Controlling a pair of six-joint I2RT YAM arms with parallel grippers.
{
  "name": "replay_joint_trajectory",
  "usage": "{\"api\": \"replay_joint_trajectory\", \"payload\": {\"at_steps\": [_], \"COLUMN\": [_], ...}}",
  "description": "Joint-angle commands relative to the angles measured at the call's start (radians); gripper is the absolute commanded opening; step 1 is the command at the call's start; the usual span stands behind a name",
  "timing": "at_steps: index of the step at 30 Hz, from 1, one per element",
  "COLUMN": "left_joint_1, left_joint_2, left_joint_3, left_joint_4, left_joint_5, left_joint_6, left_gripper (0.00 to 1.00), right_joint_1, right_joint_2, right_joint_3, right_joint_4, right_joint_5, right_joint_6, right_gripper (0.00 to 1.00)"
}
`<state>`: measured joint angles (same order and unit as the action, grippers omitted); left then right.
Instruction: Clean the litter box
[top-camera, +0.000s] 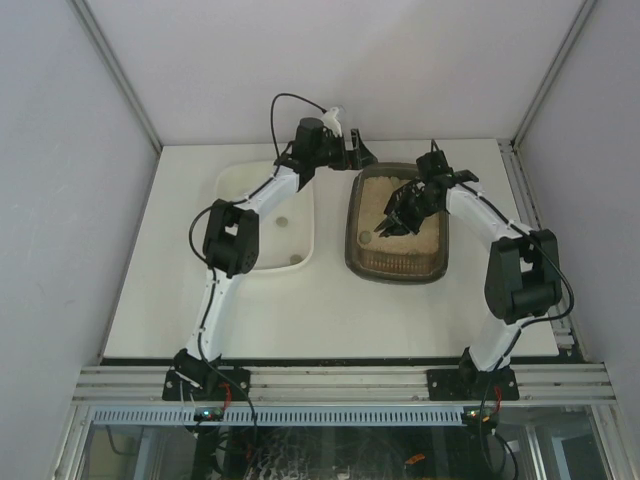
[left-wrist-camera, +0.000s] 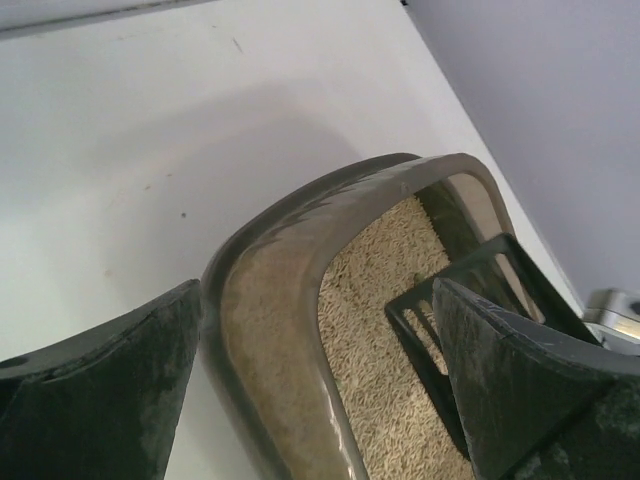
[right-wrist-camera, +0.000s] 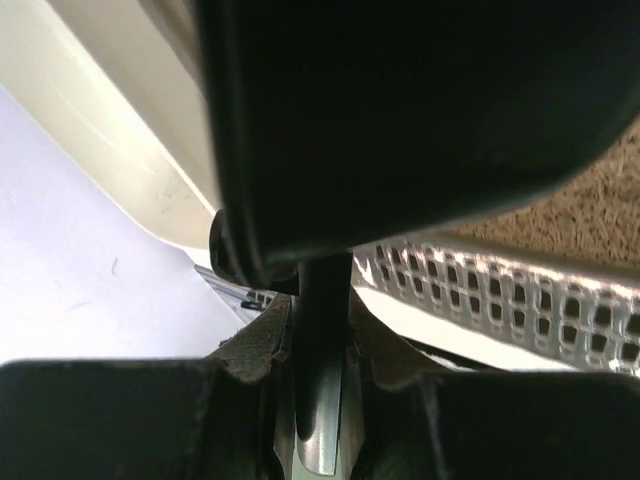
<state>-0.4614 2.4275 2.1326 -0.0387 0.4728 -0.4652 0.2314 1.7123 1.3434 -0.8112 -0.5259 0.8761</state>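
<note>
Top external view: the flat white counter (top-camera: 330, 310) carries everything. On it, at about 10 o'clock from its middle, stands the white rectangular plastic tub (top-camera: 305, 230), with my left arm crossing above it. At the tub's 3 o'clock, near but apart, sits the dark brown translucent plastic litter box (top-camera: 395, 272). It is a rounded rectangular tray at about 2 o'clock on the counter, with tan sandy litter (top-camera: 420, 240) spread inside.

My left hand (top-camera: 358, 156) is at the box's 11 o'clock corner. Seen from the left wrist, it is released and spread wide. One of its fingers (left-wrist-camera: 100, 400) is outside the wall over the counter, the other is inside over the litter, and the rounded corner of the rim stands between them. I cannot tell whether either finger touches the wall.

My right hand (top-camera: 405, 205) hangs over the litter near the middle of the box, its wrist on the 1 o'clock side. It is clenched on the handle of the small black slotted plastic scoop (top-camera: 385, 226). In the right wrist view the dark handle runs up between the closed fingers. The slotted part lies beyond, with litter at 3 o'clock and the tub's white wall at 10 o'clock.
</note>
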Motion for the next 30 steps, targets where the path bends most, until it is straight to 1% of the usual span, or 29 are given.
{"api": "replay_joint_trajectory", "payload": {"at_steps": [1, 5, 7, 11, 15, 20, 27, 30], "left_joint_1": [0.000, 0.000, 0.001, 0.002, 0.004, 0.006, 0.006, 0.005], "left_joint_2": [0.053, 0.077, 0.090, 0.112, 0.119, 0.120, 0.127, 0.125], "left_joint_3": [0.092, 0.076, 0.071, 0.071, 0.062, 0.035, 0.030, 0.030], "left_joint_4": [0.191, 0.269, 0.312, 0.357, 0.373, 0.402, 0.428, 0.430], "left_joint_5": [0.118, 0.156, 0.174, 0.201, 0.212, 0.214, 0.222, 0.225], "left_joint_6": [-0.139, -0.201, -0.254, -0.300, -0.320, -0.333, -0.366, -0.369], "left_gripper": [1.00, 1.00, 1.00, 1.00, 1.00, 1.00, 1.00, 1.00], "right_joint_1": [0.013, 0.008, 0.006, 0.005, 0.004, -0.014, -0.037, -0.042], "right_joint_2": [0.076, 0.162, 0.202, 0.262, 0.256, 0.225, 0.255, 0.274], "right_joint_3": [0.138, 0.234, 0.280, 0.344, 0.327, 0.265, 0.221, 0.208], "right_joint_4": [0.018, -0.004, -0.013, -0.045, -0.049, -0.017, 0.043, 0.096], "right_joint_5": [0.073, 0.102, 0.107, 0.112, 0.142, 0.152, 0.122, 0.095], "right_joint_6": [0.040, 0.050, 0.057, 0.076, 0.091, 0.100, 0.119, 0.134], "right_gripper": [0.00, 0.00, 0.00, 0.00, 0.00, 0.00, 0.00, 0.00]}}
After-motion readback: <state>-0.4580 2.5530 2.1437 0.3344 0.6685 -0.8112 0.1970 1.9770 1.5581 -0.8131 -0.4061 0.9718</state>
